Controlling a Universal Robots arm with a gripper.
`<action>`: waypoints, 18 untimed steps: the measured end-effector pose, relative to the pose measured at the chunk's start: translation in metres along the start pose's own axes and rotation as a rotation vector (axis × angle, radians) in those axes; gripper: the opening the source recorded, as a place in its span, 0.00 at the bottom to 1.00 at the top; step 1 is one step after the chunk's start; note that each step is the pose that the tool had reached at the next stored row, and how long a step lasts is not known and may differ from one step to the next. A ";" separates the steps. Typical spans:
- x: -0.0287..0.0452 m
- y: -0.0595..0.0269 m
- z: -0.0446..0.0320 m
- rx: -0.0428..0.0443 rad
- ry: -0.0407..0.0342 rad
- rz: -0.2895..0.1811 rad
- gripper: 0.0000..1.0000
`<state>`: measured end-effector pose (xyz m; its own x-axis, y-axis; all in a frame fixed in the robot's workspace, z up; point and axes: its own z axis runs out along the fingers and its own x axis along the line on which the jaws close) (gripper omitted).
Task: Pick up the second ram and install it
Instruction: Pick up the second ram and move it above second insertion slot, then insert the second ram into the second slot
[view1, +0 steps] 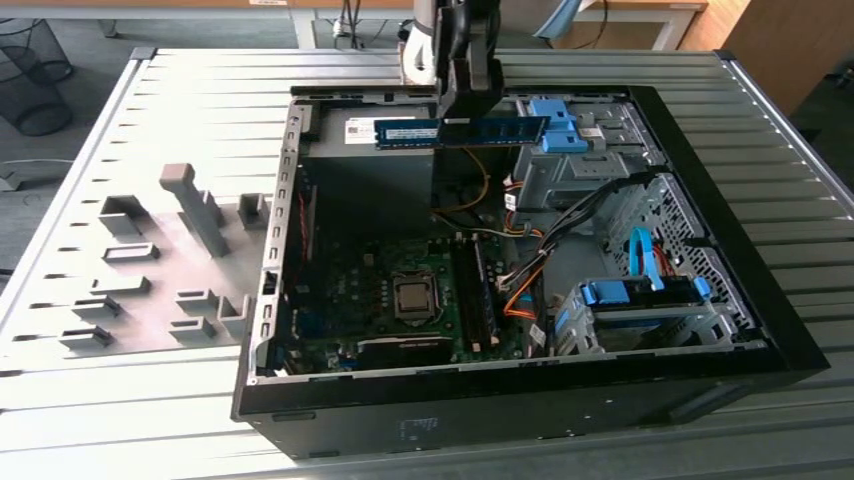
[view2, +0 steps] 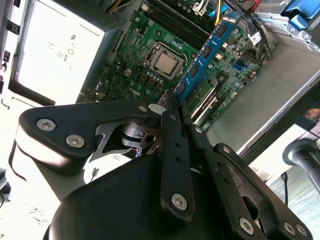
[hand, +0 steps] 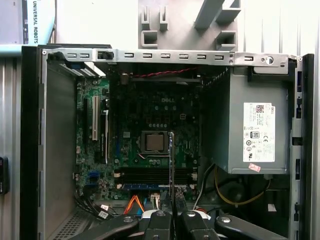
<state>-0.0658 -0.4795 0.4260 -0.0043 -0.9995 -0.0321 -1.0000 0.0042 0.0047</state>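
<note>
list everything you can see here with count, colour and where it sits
computer case: one, black, open, lying on the table
table: one, grey slatted metal, under the case
motherboard: one, green, on the case floor
processor: one, silver, mid motherboard
power supply: one, grey, in a case corner
drive-bay latches: several, bright blue, on the exterior view's right of the case
fixtures: several, grey, on the table at the exterior view's left
wire bin: one, black, on the floor beyond the table
second ram: one, blue-green, held above the open case
pincer: one, black, shut on the second ram
</note>
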 end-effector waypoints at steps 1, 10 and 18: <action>0.0000 -0.0004 0.0000 0.0000 0.0000 0.000 0.14; 0.0000 -0.0010 0.0000 0.0000 -0.0001 0.000 0.14; 0.0000 -0.0010 0.0007 0.0016 0.0005 0.050 0.14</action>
<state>-0.0648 -0.4794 0.4253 -0.0546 -0.9980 -0.0313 -0.9985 0.0544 0.0047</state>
